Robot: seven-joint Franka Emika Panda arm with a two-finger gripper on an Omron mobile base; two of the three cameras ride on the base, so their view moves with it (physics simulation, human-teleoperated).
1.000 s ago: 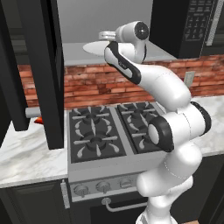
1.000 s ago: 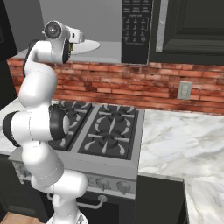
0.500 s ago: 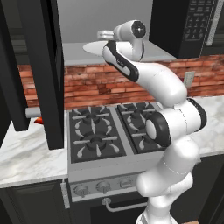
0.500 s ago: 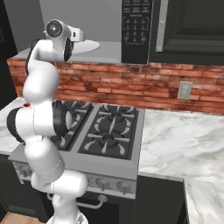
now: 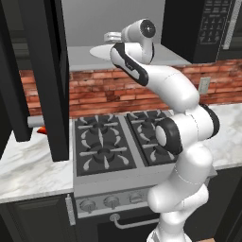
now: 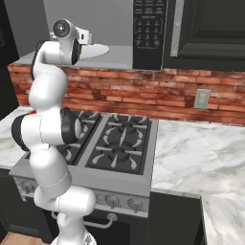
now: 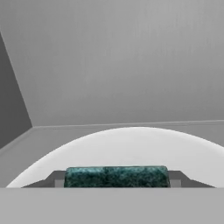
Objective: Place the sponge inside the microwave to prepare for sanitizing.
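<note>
Arm reaches up and forward into the open microwave (image 5: 118,28); the hand sits at the mouth of the grey cavity.

Jaws (image 7: 116,177) hold the sponge (image 7: 116,176). In the hand view its dark green face lies crosswise between the two fingers (image 7: 56,178), one finger pressed against each end. Jaws are partly spread, set to the sponge's length.

Ahead of the jaws and below them: the white round plate (image 7: 131,148), its far arc curving from one side of the jaws to the other. The sponge sits over the plate's near edge; whether it touches the plate cannot be told. Beyond the plate, the grey back wall; to one side of the jaws, a darker side wall.

Left base view: the hand is just above the plate's rim (image 5: 97,50), and the black door (image 5: 45,71) hangs open, well to the left of the jaws. The button panel (image 5: 215,23) is to their right.

Right base view: the hand is level with the cavity floor, the plate (image 6: 98,49) just past it and the button panel (image 6: 148,26) further right.

Well below the jaws: the stove (image 5: 118,144) with dark grates, brick wall (image 5: 94,92) behind it, and marble bench (image 6: 201,153) on both sides.
</note>
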